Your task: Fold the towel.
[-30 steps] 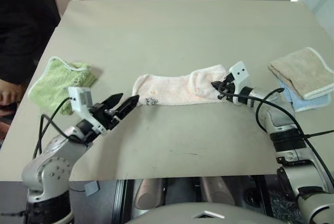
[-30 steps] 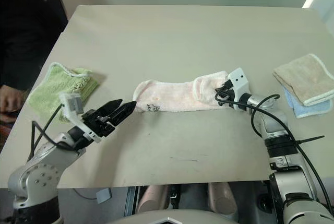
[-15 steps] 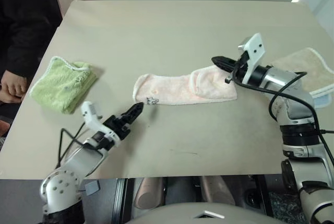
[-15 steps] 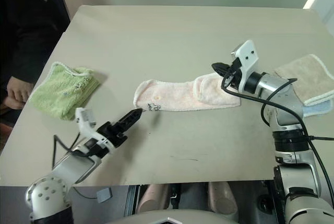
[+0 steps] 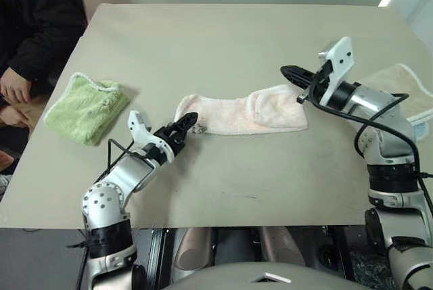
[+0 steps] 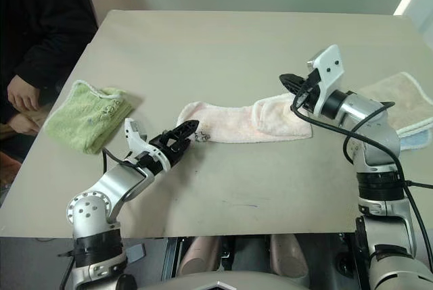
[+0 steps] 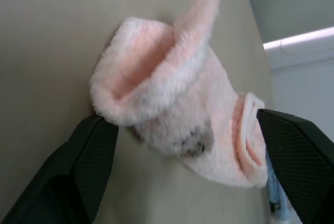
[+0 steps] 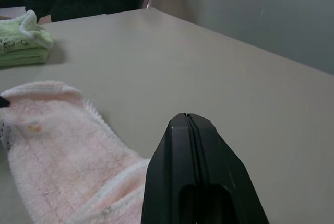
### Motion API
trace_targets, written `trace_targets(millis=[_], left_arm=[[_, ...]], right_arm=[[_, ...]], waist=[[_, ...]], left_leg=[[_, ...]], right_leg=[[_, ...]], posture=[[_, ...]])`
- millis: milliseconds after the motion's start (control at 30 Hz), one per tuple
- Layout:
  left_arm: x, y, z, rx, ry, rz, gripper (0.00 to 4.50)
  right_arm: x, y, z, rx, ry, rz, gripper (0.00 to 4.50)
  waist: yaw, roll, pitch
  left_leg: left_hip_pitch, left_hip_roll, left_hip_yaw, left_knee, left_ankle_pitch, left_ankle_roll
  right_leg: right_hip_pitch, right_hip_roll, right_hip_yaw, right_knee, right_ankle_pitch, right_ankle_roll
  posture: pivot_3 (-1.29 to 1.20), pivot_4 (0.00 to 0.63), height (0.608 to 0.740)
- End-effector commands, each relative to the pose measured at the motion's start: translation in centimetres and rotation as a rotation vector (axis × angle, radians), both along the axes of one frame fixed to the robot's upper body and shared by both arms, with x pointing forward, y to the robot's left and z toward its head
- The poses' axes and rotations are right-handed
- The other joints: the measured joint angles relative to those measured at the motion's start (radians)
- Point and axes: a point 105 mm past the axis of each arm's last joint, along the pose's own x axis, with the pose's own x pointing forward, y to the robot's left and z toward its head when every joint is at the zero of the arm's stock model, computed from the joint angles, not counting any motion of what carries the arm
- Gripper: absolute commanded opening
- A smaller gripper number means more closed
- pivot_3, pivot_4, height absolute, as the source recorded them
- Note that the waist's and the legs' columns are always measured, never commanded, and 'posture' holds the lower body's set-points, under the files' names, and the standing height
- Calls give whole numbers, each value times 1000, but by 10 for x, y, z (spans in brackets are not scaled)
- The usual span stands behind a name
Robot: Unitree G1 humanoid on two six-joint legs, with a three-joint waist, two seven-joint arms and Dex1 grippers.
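Straddling the towel (image 5: 240,115) end at nine o'clock, left gripper (image 7: 182,145) wide to pinch; right gripper (image 5: 291,72) closed, empty, lifted clear at three o'clock.

Towel (image 5: 240,114) mid-table (image 5: 230,40); green cloth (image 5: 84,107) left; tan cloth (image 5: 406,87) right

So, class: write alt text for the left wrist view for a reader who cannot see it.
A rumpled pale pink towel lies on a beige table, its near end curled up. The left gripper is open, one black finger on each side of that end.
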Motion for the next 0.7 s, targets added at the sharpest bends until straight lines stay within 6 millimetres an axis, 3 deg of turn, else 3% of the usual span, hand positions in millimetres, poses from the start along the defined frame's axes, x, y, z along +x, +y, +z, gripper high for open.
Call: trace_targets(millis=[33, 133, 233, 567, 600, 700], left_arm=[[11, 5, -11, 30, 41, 46, 4500], [16, 3, -7, 27, 25, 42, 4500], [17, 4, -5, 23, 7, 50, 3936], [19, 21, 7, 13, -65, 110, 217], [20, 27, 12, 8, -88, 131, 32], [24, 49, 33, 30, -185, 180, 32]], right_arm=[[-11, 0, 11, 16, -35, 11, 21], [-21, -3, 3, 5, 1, 28, 21], [-28, -9, -4, -12, 28, 19, 0], [-36, -28, -10, -22, 65, -41, 0], [-37, -29, -11, -23, 67, -45, 0], [-38, -34, -13, -29, 74, -63, 0]], waist=[[0, 0, 0], [1, 0, 0], [1, 0, 0], [-1, -4, 3], [-1, -4, 3], [-1, -6, 4]], left_leg=[[0, 0, 0, 0, 0, 0], [0, -1, 0, 0, 1, -1], [0, -1, -1, -1, 0, -3], [-1, -1, 0, -7, -2, -2], [-1, -1, 0, -8, -1, -3], [-2, -1, 0, -12, 4, -12]], right_leg=[[0, 0, 0, 0, 0, 0], [1, 0, 0, -1, 0, 1], [2, 0, 0, -1, -1, 1], [-2, 1, 1, -3, -6, 3], [-2, 1, 1, -3, -7, 4], [-4, 1, 1, -2, -10, 4]], posture=[[0, 150, 735], [0, 150, 735], [0, 150, 735], [0, 150, 735], [0, 150, 735], [0, 150, 735]])
